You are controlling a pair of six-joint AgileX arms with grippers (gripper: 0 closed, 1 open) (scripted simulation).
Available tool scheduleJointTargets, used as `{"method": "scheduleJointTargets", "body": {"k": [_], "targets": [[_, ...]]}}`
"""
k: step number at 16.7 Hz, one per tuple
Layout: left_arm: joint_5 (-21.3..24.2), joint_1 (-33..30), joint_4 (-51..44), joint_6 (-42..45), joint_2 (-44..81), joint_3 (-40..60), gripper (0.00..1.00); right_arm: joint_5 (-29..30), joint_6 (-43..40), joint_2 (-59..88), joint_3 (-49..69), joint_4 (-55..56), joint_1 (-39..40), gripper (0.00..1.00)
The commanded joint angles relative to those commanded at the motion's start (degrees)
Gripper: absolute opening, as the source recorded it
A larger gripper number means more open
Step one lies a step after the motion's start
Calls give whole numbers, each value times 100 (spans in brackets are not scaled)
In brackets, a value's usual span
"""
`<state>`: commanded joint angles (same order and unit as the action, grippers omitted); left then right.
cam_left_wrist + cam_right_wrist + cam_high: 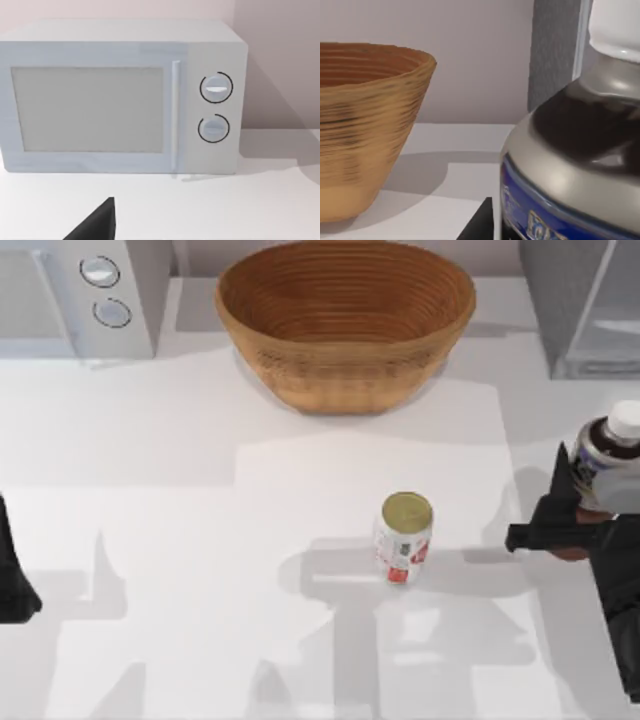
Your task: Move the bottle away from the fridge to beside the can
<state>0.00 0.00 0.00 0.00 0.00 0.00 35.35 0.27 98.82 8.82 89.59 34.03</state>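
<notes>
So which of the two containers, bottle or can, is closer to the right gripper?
The bottle: the right gripper is right at it, at the table's right edge. The can stands apart, near the middle.

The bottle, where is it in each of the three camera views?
Top view: the bottle stands at the right edge, at the right gripper.
Left wrist view: not in it.
Right wrist view: the bottle looms close up.
Shared landmark: the basket.
</notes>
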Motion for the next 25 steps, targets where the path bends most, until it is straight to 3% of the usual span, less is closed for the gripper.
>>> {"method": "scheduleJointTargets", "body": {"k": [4,5,14,20,25], "targets": [[0,0,0,0,0,0,100,0,0,0,0,0,0,98],[0,0,0,0,0,0,100,0,0,0,0,0,0,100],[0,0,0,0,0,0,100,21,2,-11,-10,3,1,100],[0,0,0,0,0,0,100,544,7,-325,-502,157,548,100],[0,0,0,0,0,0,100,564,7,-319,-509,160,557,100]]}}
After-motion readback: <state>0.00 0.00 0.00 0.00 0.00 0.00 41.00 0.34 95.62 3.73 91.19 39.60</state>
